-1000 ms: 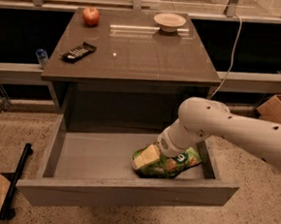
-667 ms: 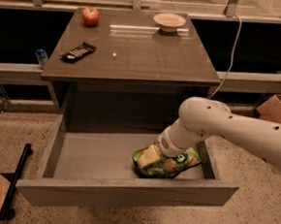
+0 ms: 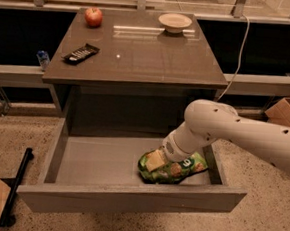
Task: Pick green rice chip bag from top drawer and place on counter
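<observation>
The green rice chip bag (image 3: 177,170) lies on the floor of the open top drawer (image 3: 96,159), toward its right side. My white arm reaches in from the right, and the gripper (image 3: 156,161) is down on the left end of the bag, touching it. The wrist hides most of the gripper. The counter (image 3: 140,52) is the glossy grey-brown tabletop above the drawer.
On the counter stand a red apple (image 3: 93,16) at the back left, a black snack bar at the left and a white bowl (image 3: 175,21) at the back. A cardboard box (image 3: 288,110) sits on the floor at the right.
</observation>
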`<state>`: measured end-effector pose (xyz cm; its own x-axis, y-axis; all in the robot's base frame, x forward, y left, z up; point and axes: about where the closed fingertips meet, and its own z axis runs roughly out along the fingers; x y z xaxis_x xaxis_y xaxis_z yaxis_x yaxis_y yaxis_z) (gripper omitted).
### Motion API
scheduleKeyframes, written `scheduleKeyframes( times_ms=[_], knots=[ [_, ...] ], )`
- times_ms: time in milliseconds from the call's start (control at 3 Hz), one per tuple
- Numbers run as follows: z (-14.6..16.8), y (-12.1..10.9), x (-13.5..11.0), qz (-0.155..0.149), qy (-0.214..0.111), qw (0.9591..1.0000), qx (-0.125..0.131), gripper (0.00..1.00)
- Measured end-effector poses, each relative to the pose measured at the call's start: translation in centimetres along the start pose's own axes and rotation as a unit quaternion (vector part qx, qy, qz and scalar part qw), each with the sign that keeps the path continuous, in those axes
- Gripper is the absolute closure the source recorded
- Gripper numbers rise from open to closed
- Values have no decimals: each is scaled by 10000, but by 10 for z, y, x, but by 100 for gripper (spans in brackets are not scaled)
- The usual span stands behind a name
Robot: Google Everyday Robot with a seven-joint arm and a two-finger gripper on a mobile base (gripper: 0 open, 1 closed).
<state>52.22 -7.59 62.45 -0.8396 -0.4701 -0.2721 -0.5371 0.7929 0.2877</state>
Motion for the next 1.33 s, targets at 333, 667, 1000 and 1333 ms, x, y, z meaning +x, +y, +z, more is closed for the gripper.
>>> scheduleKeyframes(
  times_ms=[333,667,1000,1333],
  knots=[
    [-1,0,0,0,0,10000,0,100],
    [-2,0,0,0,0,10000,0,100],
    [-2,0,0,0,-1,10000,0,100],
    [-1,0,0,0,0,10000,0,100]
  ],
)
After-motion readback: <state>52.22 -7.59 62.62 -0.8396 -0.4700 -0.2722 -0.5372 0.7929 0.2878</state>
